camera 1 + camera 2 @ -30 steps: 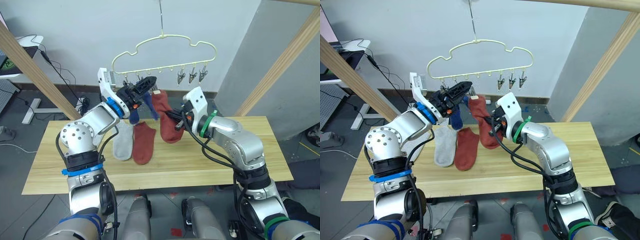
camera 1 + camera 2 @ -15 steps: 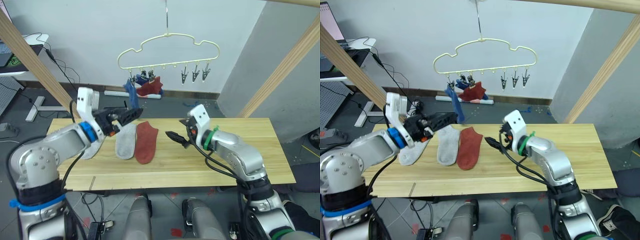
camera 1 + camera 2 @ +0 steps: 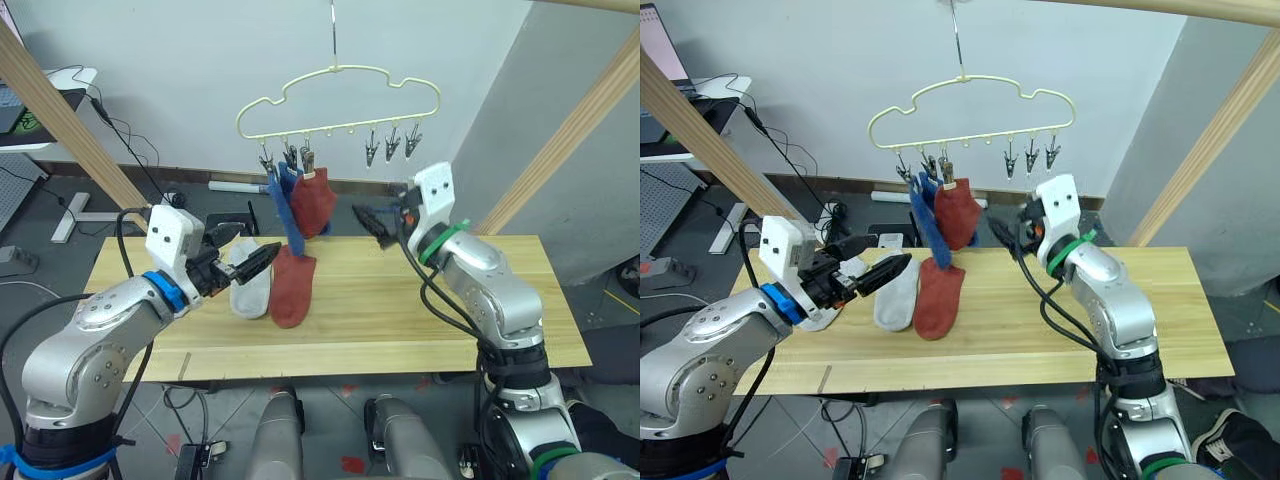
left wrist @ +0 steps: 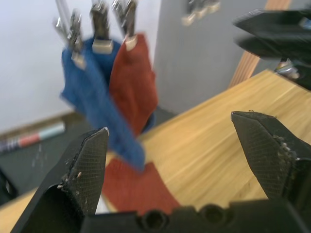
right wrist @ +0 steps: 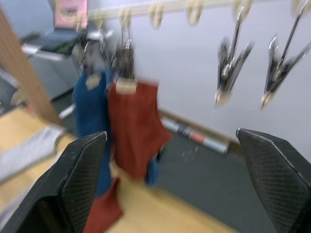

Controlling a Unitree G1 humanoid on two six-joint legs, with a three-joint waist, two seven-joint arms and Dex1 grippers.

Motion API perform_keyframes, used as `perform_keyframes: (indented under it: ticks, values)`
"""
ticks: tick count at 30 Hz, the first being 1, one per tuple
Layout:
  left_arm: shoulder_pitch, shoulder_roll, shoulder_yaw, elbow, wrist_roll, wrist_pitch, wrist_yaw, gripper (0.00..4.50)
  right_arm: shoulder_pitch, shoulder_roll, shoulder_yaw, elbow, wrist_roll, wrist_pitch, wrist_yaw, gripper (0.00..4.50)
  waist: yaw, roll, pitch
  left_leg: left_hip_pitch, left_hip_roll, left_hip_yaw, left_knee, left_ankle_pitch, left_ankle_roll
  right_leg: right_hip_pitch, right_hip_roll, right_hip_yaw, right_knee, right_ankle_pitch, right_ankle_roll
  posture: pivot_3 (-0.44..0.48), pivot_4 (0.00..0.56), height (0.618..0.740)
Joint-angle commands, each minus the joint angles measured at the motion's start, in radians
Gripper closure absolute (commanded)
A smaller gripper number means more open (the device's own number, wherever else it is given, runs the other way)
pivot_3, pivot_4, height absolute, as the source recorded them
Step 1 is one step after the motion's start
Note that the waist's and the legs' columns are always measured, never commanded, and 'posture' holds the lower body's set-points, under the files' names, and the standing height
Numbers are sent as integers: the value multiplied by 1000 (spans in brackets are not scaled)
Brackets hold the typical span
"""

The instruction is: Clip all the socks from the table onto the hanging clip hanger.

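With two blue socks [image 3: 287, 205] and one red sock [image 3: 313, 200] clipped on the hanger [image 3: 338, 98], both tools spread empty, the left tool [image 3: 252, 264] seems poised over the table [image 3: 420, 320] for the grey sock [image 3: 248, 288] or red sock [image 3: 291, 286].

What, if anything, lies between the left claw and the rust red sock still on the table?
Nothing visible blocks it. The left claw, open, hovers just beside the rust red sock on the table, with a light grey sock below the claw.
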Motion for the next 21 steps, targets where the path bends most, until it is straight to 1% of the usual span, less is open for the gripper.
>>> perform_keyframes:
  ticks: [1,2,6,13,16,21]
  values:
    - [25,-8,1,-44,31,-97,-64,0,-50,25,-13,54,-38,-78,-55,976,0,0,0,0,0,0,0,0,0,0,0,0,0,0,0,70,249,740]
    - [29,-10,-3,-48,41,-114,-71,0,-67,34,-13,80,-47,-93,-68,1284,0,0,0,0,0,0,0,0,0,0,0,0,0,0,0,70,251,740]
    - [28,-26,-13,-47,77,-164,-73,0,-111,58,-20,168,-64,-145,-94,1284,0,0,0,0,0,1,0,0,0,0,0,0,0,0,0,79,256,740]
    - [25,-44,-28,-57,94,-167,-51,0,-187,84,-65,326,-81,-230,-159,1284,1,0,0,0,0,1,0,0,0,0,0,0,0,0,0,93,262,740]
    - [38,-52,-30,-55,105,-172,-40,0,-211,91,-75,370,-75,-254,-164,1284,1,0,0,0,0,1,-1,0,0,-1,0,0,0,0,0,97,263,740]
    - [22,-66,-28,-43,113,-173,-31,0,-239,103,-74,417,-77,-287,-164,1284,1,1,0,0,1,1,-1,0,0,-1,0,0,0,0,0,98,264,740]
